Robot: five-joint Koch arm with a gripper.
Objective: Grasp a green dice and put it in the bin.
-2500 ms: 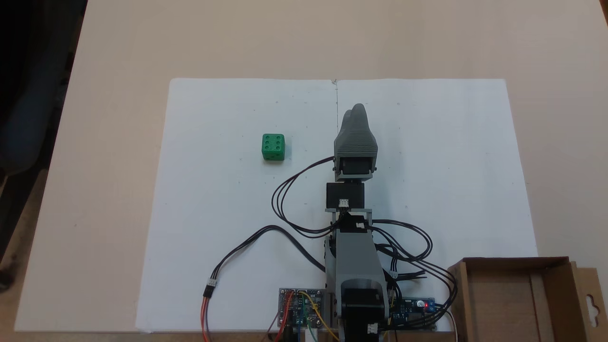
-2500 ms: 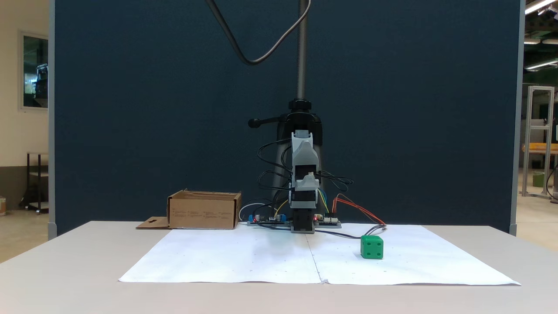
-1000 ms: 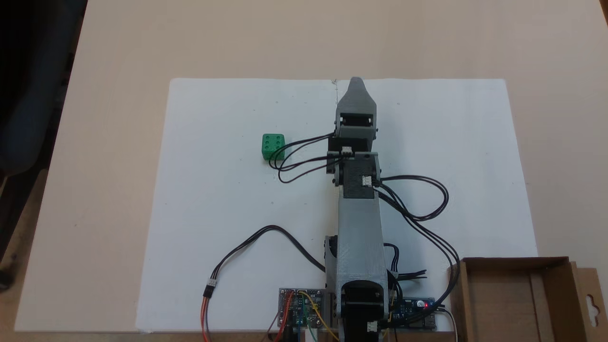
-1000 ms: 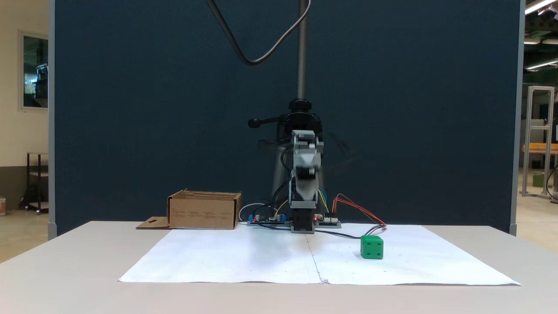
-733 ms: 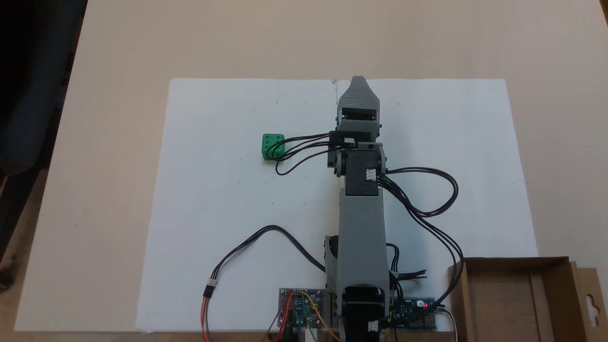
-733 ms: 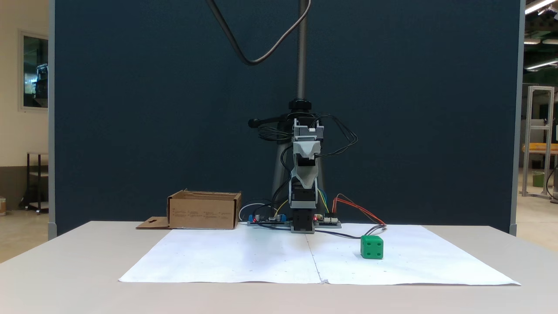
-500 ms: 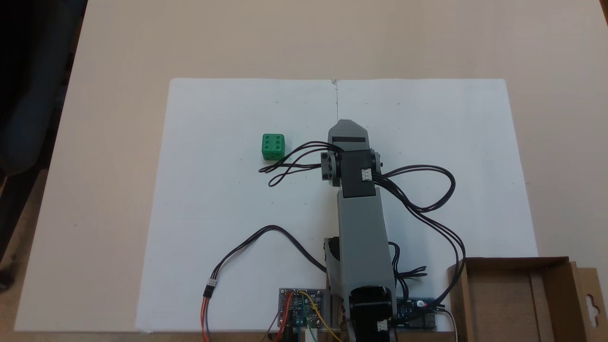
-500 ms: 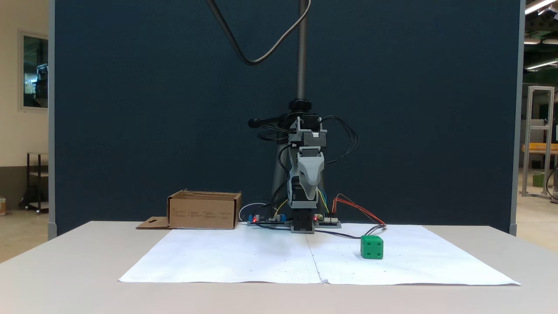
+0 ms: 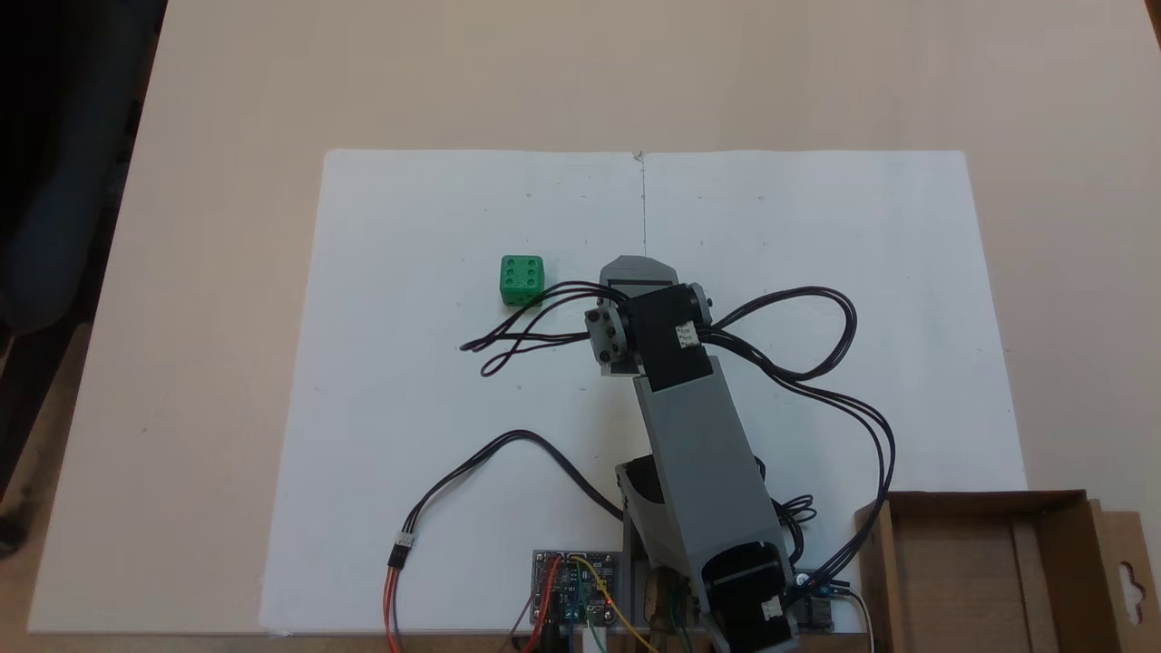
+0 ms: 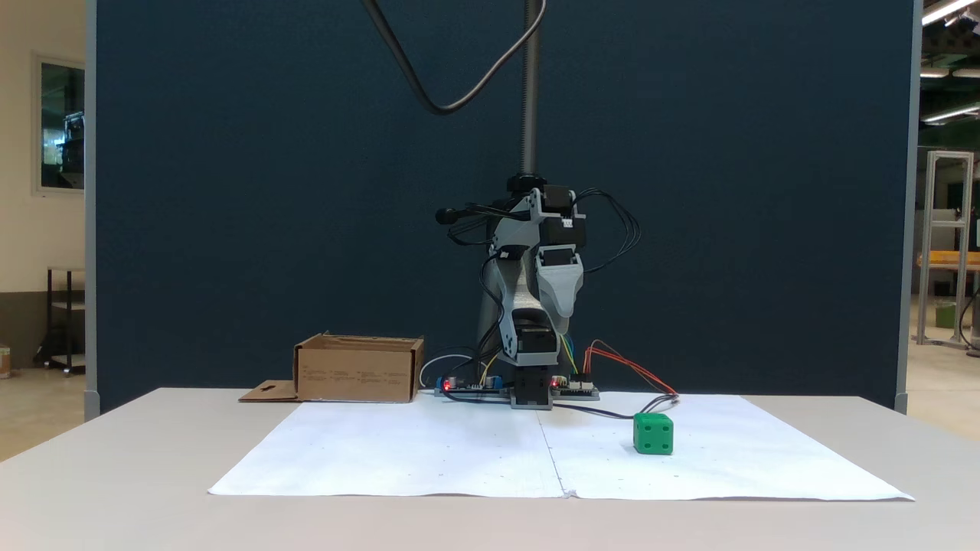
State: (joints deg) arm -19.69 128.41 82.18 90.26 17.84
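The green dice point(image 9: 521, 279) rests on the white paper sheet, six pips up, left of the arm in the top-down fixed view. In the front fixed view the green dice point(image 10: 653, 434) sits right of the arm's base. My gripper point(image 9: 638, 269) hangs high above the paper and points straight down, a short way right of the dice and apart from it. From the front, the gripper point(image 10: 563, 311) shows a single grey tapered tip, with nothing seen in it. The bin point(image 9: 1052, 508), a brown cardboard box, stands at the bottom right corner; the bin point(image 10: 358, 370) is left of the base from the front.
Black cable loops point(image 9: 508, 336) hang from the wrist near the dice. Circuit boards point(image 9: 576, 588) and wires lie by the arm's base. A white paper sheet point(image 9: 408, 435) covers the tan table point(image 9: 227, 91). A camera pole point(image 10: 529, 84) rises behind the arm.
The arm has folded its gripper from stretched forward to pointing down and has swung toward the dice's side. The cable loops swung with it. Dice and bin have not moved.
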